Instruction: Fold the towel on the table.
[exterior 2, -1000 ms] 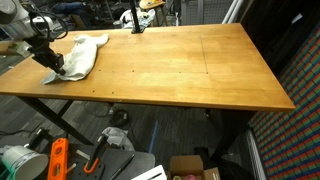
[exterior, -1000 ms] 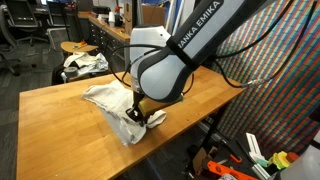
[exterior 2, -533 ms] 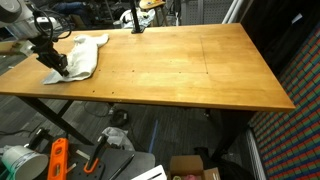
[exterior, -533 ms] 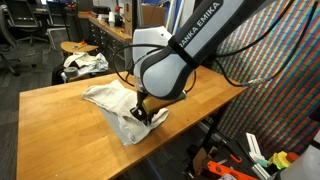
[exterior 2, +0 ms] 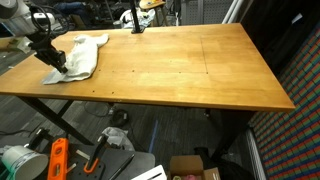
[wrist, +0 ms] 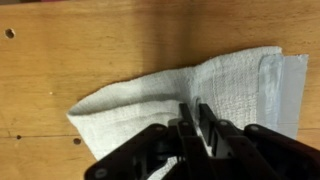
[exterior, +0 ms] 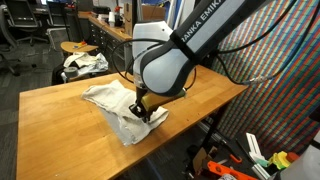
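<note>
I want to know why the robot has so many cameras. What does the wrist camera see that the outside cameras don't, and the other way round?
Only the wrist view shows the towel weave up close, small holes in the table, and the gripper partly open over the towel. Only an exterior view shows the big arm, the legs underneath and the orange tool. Both show towel, table and gripper.

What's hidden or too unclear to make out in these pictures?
- Wrist view: the hand covers the towel's near edge, and whether it pinches any cloth is unclear.
- In an exterior view, the bulky arm hides part of the towel.
- In an exterior view, the hand and towel are too small to make out, and the frame edge cuts off the arm.
</note>
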`<state>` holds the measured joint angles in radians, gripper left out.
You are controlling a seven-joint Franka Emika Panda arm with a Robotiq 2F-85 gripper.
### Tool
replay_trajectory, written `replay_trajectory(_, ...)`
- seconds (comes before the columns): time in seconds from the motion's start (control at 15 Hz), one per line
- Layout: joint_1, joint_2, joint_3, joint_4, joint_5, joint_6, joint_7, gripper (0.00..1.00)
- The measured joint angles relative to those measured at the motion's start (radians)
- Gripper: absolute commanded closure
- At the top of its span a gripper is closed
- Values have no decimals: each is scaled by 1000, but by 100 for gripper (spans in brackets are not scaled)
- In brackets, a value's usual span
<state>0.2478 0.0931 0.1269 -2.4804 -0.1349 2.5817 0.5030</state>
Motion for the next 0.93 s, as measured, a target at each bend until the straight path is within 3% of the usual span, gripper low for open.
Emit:
replay_trajectory(0.53,0,-68,55,-46,55,-3,-3,84)
replay_trajectory(0.93,4,-94,101,-80,161,-4,-9,84)
